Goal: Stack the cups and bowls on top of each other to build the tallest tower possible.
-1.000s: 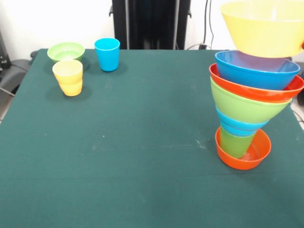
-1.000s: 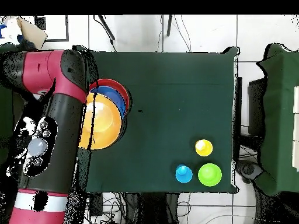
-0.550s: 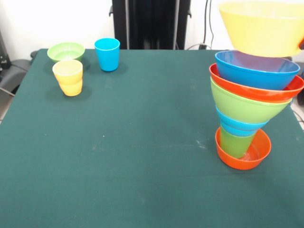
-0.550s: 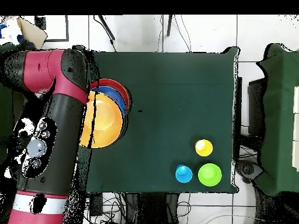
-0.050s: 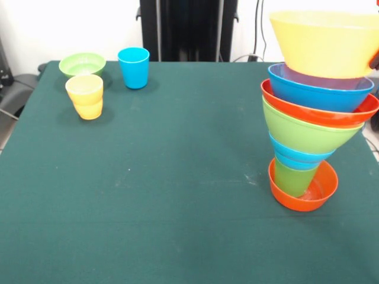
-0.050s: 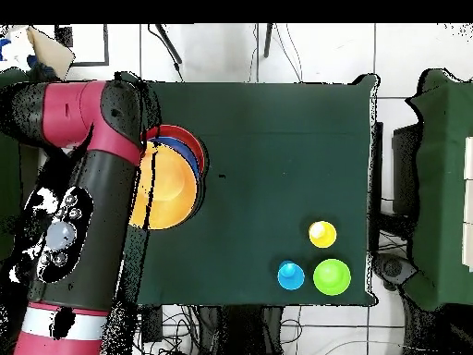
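Observation:
The tower stands at the table's right edge: a red-orange bowl at the bottom, then a green cup, a small blue bowl, a green bowl, a red bowl and a blue bowl on top. A large yellow bowl hangs with its base just inside the blue bowl's rim. Only a red sliver of my gripper shows at the yellow bowl's right side. In the overhead view the arm covers the left part of the yellow bowl.
At the far left corner stand a small green bowl, a blue cup and two nested yellow-orange cups. The tower sits close to the table's right edge and leans slightly.
The yellow bowl has shifted a little over the tower, and its base dips into the top blue bowl. The arm has shifted slightly with it.

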Robot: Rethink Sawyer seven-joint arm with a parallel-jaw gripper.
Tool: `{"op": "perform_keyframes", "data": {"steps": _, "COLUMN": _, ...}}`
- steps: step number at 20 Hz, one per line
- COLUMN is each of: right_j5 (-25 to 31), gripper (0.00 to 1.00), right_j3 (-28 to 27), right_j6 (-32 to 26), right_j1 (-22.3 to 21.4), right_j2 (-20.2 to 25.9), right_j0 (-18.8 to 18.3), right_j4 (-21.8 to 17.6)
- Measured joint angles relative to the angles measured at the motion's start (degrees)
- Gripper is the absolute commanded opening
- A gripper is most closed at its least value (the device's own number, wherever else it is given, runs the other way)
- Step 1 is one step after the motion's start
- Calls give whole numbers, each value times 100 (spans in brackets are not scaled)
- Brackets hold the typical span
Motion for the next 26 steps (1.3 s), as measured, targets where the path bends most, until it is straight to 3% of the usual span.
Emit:
{"op": "perform_keyframes", "data": {"steps": 22, "right_j5": -602, "gripper": 0, "right_j3": 271, "right_j6": 0, "right_j1": -1, "right_j2": -1, "right_j0": 0, "right_j4": -18}}
{"op": "perform_keyframes", "data": {"steps": 23, "right_j5": -619, "gripper": 100, "right_j3": 297, "right_j6": 0, "right_j1": -6, "right_j2": -4, "right_j0": 0, "right_j4": -18}}
{"op": "perform_keyframes", "data": {"steps": 26, "right_j5": -645, "gripper": 100, "right_j3": 314, "right_j6": 0, "right_j1": -14, "right_j2": -7, "right_j0": 0, "right_j4": -18}}
